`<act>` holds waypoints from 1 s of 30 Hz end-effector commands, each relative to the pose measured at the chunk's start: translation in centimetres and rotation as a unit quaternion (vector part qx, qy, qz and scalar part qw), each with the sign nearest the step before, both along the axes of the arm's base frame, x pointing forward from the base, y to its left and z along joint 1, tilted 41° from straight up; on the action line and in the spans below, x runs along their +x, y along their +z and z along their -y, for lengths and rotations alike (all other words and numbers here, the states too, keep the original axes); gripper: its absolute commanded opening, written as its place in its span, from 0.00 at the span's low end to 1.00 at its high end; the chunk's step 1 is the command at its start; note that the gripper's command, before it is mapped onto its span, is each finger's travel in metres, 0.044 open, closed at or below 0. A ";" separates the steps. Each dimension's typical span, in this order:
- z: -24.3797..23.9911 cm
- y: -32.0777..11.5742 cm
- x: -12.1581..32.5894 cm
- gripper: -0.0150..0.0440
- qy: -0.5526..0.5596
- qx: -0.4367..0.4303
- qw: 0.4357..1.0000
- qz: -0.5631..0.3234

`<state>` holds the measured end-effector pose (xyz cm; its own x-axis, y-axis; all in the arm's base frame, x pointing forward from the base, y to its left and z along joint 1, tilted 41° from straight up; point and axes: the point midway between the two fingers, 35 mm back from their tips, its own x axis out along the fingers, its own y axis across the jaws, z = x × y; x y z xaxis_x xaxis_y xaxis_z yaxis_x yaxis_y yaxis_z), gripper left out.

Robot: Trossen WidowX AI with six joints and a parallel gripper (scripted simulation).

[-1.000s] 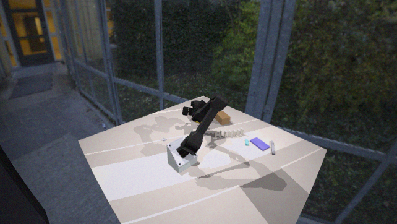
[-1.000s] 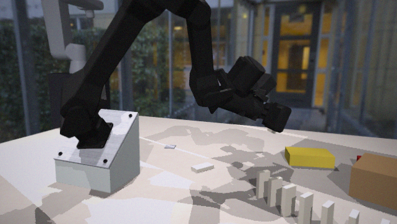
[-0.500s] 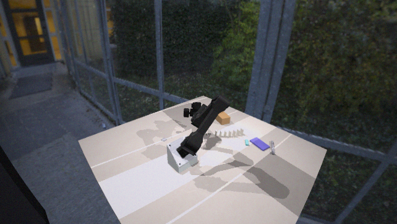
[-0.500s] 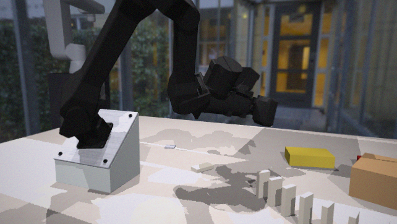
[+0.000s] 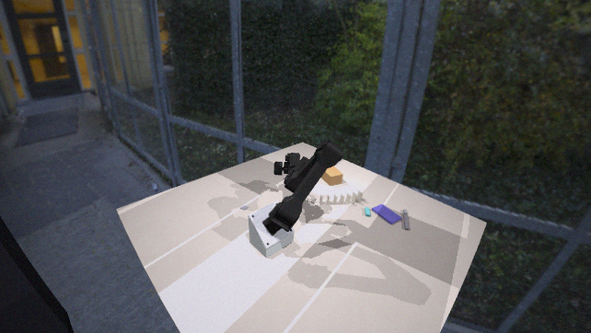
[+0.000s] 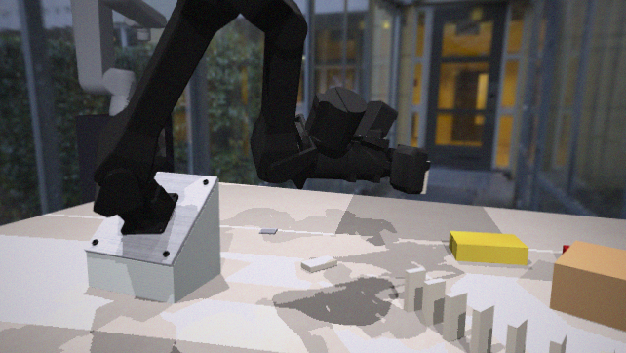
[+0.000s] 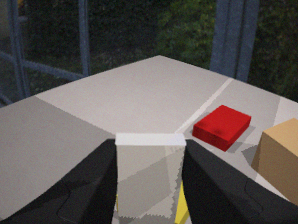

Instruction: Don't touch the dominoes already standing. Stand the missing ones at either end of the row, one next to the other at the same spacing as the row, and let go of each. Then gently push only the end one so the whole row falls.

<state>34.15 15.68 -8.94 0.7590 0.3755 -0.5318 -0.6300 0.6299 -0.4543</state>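
Off-white, flat-faced, blocky domino (image 7: pixel 150 175) between the gripper's (image 6: pixel 410 170) (image 7: pixel 150 172) black fingers.

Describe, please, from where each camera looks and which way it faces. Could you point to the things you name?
Top: high beside the table, facing down across it; the arm (image 5: pixel 301 193) and its base (image 5: pixel 258 236) show.
Exterior: low beside the table, facing across it toward a door; base (image 6: pixel 195 244), arm (image 6: pixel 285 73) and end effector (image 6: pixel 423 173) show.
Wrist: on the arm, facing outward past the fingers gripping a domino (image 7: pixel 150 175).
Top and exterior share the standing row (image 5: pixel 341 199) (image 6: pixel 454 317).
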 end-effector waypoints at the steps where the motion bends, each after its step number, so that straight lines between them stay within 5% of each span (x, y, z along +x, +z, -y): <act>1: -0.1 0.3 0.0 0.44 0.004 0.001 1.000 0.004; 30: 5.3 -6.4 0.2 0.44 0.011 -0.008 1.000 -0.015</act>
